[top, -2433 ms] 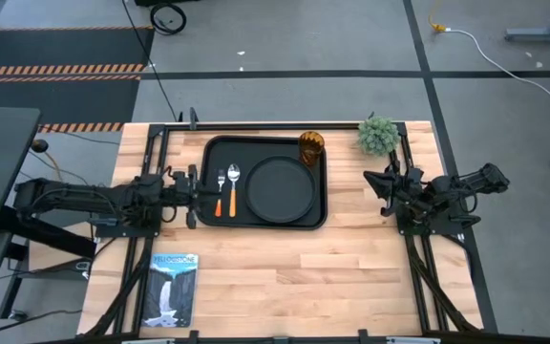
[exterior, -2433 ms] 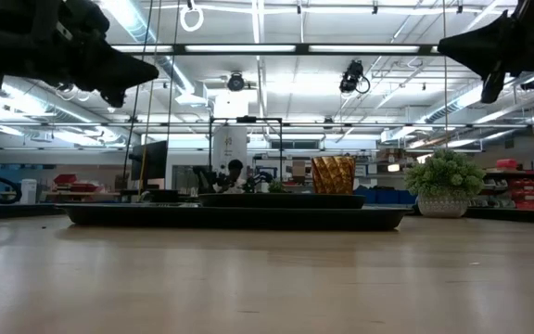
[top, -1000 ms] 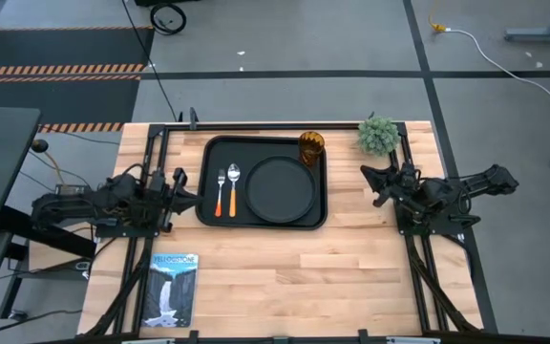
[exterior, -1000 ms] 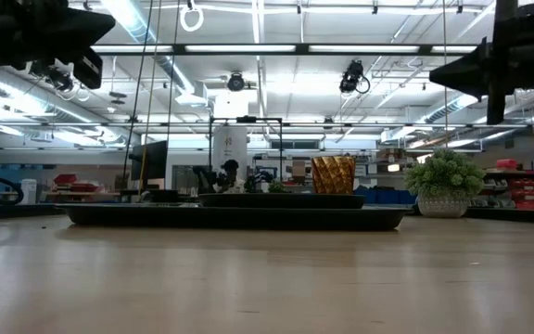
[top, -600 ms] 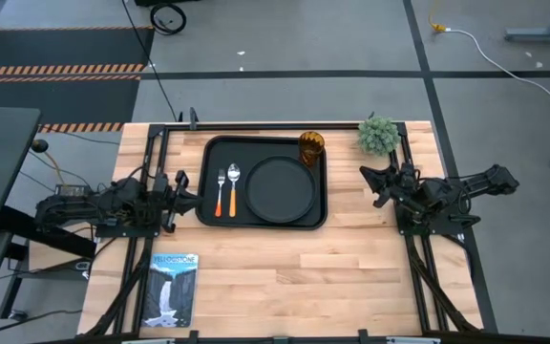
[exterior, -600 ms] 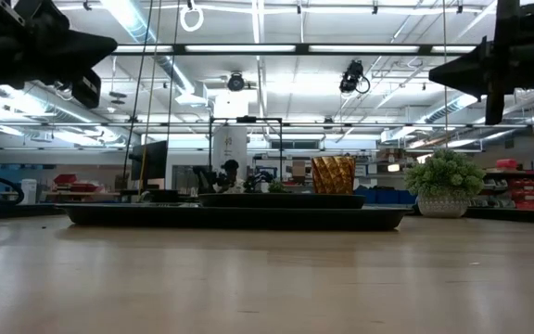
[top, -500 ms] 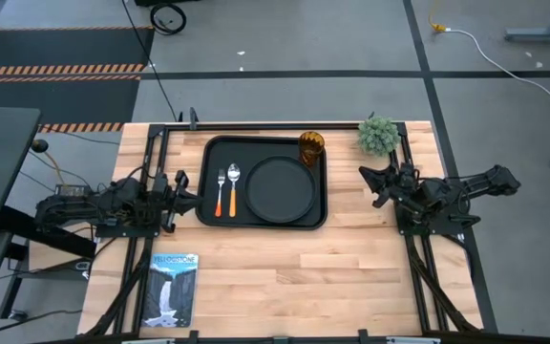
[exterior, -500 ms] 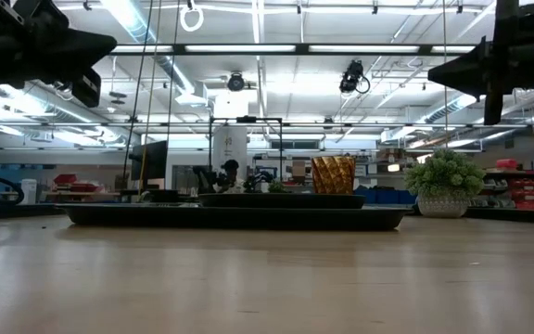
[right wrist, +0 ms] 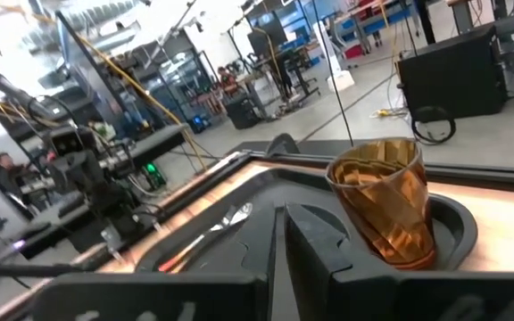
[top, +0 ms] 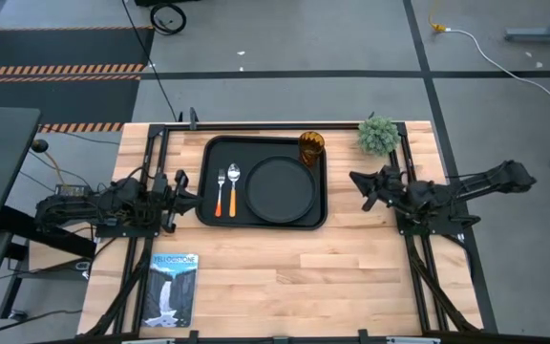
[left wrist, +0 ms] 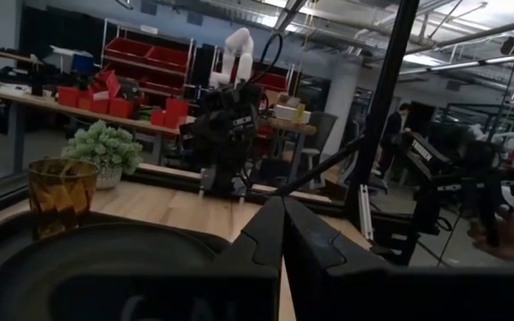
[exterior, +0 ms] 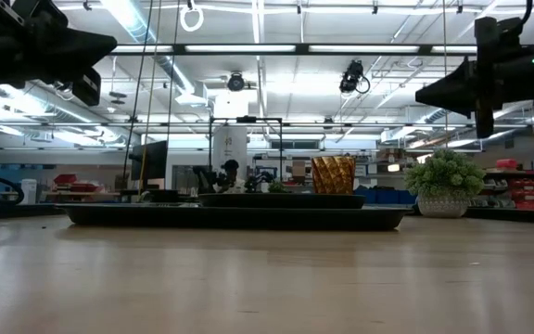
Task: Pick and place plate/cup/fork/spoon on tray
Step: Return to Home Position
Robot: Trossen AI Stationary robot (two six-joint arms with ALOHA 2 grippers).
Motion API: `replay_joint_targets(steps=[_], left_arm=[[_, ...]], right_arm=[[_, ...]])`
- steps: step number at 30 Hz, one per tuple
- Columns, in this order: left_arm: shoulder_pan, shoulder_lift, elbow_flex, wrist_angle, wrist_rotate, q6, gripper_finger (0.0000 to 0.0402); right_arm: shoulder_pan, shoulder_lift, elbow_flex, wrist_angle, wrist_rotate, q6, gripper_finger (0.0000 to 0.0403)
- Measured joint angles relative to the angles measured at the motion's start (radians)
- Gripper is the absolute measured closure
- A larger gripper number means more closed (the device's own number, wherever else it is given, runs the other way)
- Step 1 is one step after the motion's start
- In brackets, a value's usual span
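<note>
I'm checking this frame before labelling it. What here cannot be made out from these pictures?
- Fork and spoon: hidden in the low view behind the tray rim.
- Booklet: cover text too small in the high view.
- Left claw: cut off by the left edge of the low view.

Booklet (top: 174, 289) on the table, waterfall cover with a title line (too small to read)
</note>
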Motion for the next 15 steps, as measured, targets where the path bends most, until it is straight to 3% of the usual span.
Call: replay_joint_targets(steps=[7, 15], left_arm=[[0.000, 0.000, 0.000, -0.012, -0.003, 0.029, 0.0390], [0.000, 0.003, 0.000, -0.159, 0.038, -0.099, 0.0390]], right_arm=[[0.000, 0.024, 0.000, -0.001, 0.000, -0.010, 0.0371], [0.000, 0.024, 0.000, -0.002, 0.000, -0.011, 0.0371]])
